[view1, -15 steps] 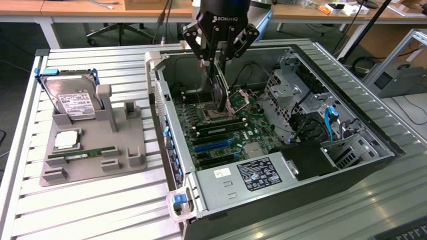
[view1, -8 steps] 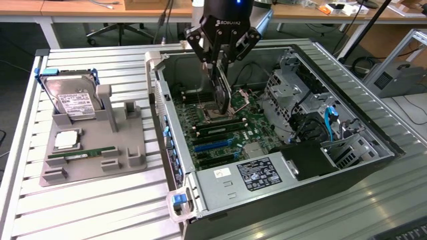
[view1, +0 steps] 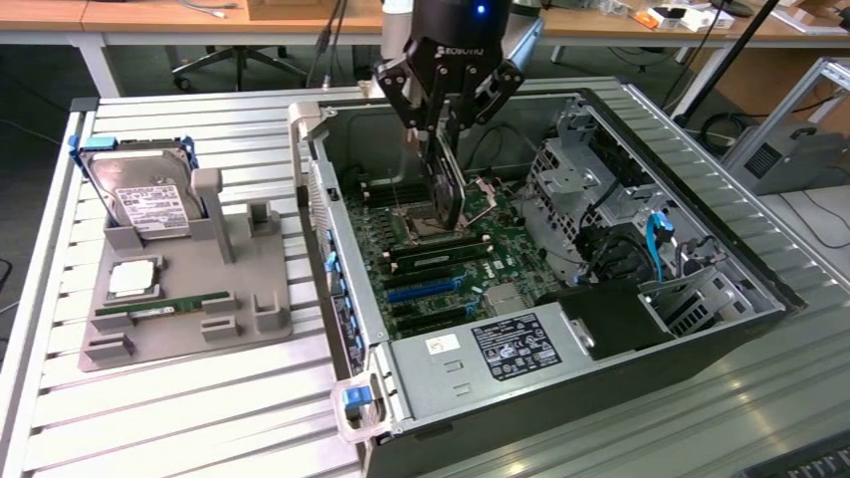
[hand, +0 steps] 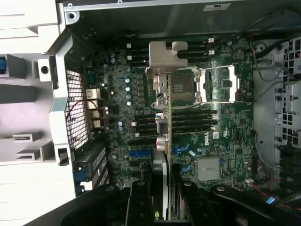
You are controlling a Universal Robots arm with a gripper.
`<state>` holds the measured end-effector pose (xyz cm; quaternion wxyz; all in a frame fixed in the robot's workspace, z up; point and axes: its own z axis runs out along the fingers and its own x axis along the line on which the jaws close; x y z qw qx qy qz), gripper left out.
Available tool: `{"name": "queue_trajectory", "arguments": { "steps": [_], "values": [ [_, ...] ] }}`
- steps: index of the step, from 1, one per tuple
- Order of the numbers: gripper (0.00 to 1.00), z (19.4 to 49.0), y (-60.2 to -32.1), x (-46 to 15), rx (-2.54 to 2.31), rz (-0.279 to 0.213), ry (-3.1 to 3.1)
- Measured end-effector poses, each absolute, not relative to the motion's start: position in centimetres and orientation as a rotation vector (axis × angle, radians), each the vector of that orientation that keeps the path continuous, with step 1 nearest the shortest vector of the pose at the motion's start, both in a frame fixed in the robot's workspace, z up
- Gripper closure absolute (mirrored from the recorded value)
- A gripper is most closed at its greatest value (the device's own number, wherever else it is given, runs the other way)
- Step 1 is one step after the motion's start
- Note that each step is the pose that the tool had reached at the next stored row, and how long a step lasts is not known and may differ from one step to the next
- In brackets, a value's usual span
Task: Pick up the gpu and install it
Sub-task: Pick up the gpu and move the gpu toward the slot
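- Now, in the exterior view, the tool (view1: 447, 149) is clenched on the gpu (view1: 452, 199), held on edge above the motherboard (view1: 499, 261) — mid-way inside the open case (view1: 638, 398).
- Wrist view: its silver bracket (hand: 164, 59) hangs over the board; I'd judge it should be kept upright, edge square to a blue slot (hand: 141, 153) — no tilt.

**Camera arrangement.** The exterior camera is looking down obliquely into the open computer case (view1: 638, 383) from above and outside it, at moderate range. The wrist camera is looking straight down into the case, close above the motherboard (hand: 225, 122). Both views are sharing the motherboard, the gripper (view1: 445, 134) and the gpu (view1: 449, 194).
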<state>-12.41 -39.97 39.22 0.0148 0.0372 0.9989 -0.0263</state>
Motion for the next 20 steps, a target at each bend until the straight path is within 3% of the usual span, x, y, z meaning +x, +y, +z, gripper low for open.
{"name": "queue_trajectory", "arguments": {
  "steps": [20],
  "values": [
    [0.73,39.0,-40.0,-9.8,0.116,-0.082,3.109]
  ]
}}
